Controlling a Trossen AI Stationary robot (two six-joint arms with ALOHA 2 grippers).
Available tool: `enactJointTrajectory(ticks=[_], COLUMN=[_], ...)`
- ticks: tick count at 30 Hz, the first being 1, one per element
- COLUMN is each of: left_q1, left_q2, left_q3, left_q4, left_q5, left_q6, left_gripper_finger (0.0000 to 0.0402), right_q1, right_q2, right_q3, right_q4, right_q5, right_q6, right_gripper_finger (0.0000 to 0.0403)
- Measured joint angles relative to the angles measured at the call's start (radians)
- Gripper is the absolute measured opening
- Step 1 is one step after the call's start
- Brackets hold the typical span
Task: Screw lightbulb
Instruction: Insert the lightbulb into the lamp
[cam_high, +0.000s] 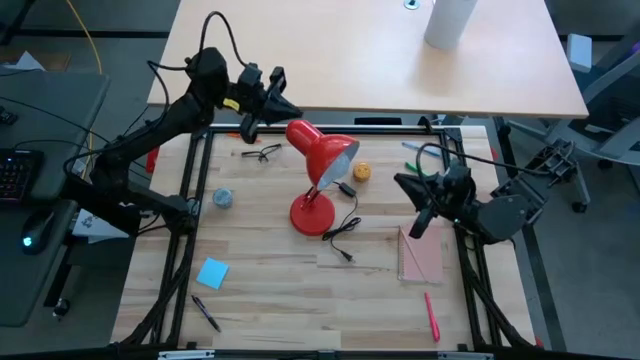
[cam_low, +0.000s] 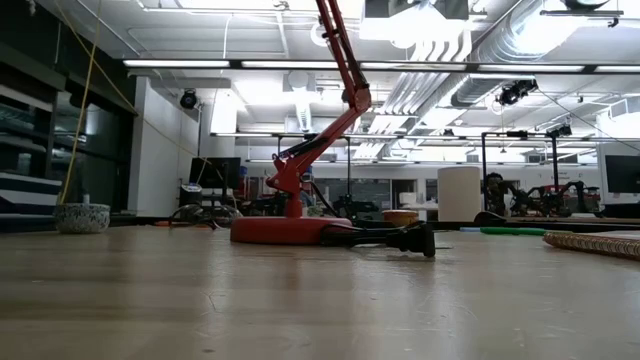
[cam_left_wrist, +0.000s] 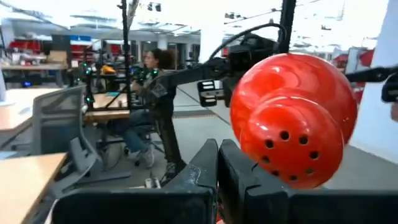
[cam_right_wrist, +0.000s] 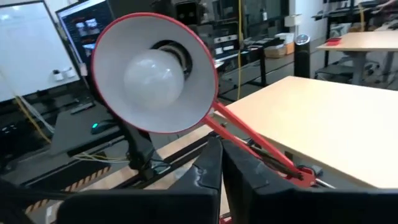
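Red lamp (cam_high: 318, 180) standing mid-table on the wooden top (cam_high: 270, 290), base (cam_high: 311, 213) near centre, shade (cam_high: 322, 150) tilted up toward the right. Bulb (cam_right_wrist: 153, 74) seated inside the shade, seen from the right wrist and from above; hidden from table height.

Left gripper (cam_high: 281, 104) raised over the far table edge just behind the shade, fingers (cam_left_wrist: 205, 168) clenched on nothing, the shade's vented back (cam_left_wrist: 292, 118) close in front. Right gripper (cam_high: 404, 184) hovering over the right half, fingers (cam_right_wrist: 208, 165) pressed together and empty, well apart from the shade's mouth.

Open room: bare wood between the shade and the right gripper except a small orange tub (cam_high: 361, 172); cord (cam_high: 345, 235) trailing near the base toward the right. Notebook (cam_high: 420, 254) near the right edge, red pen (cam_high: 431, 314) at the near right corner. Left side: glasses (cam_high: 261, 153) far, grey lump (cam_high: 222, 198), blue note (cam_high: 212, 272) and a black pen (cam_high: 206, 313) toward the near edge.

Low view: lamp arm (cam_low: 340, 60) rising out of frame, plug (cam_low: 415, 239) lying beside the base. Left wrist alone: a seated person (cam_left_wrist: 146, 99) in the room beyond
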Motion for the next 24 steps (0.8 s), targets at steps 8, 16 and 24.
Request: enactJointTrajectory(ticks=[8, 16, 24], left_q1=[-0.017, -0.073, -0.085], left_q2=[0.005, 0.034, 0.032], left_q3=[0.0, 0.0, 0.0], left_q4=[0.07, 0.106, 0.105], left_q5=[-0.095, -0.052, -0.018], left_q6=[0.042, 0.016, -0.03], left_gripper_finger=[0.0, 0.0, 0.0], right_q1=[-0.005, -0.007, -0.007], right_q2=[0.005, 0.025, 0.029], right_q3=[0.0, -0.001, -0.001], right_q4=[0.001, 0.014, 0.016], right_q5=[0.023, 0.026, 0.029], right_q6=[0.02, 0.026, 0.027], right_gripper_finger=[0.0001, 0.0, 0.0])
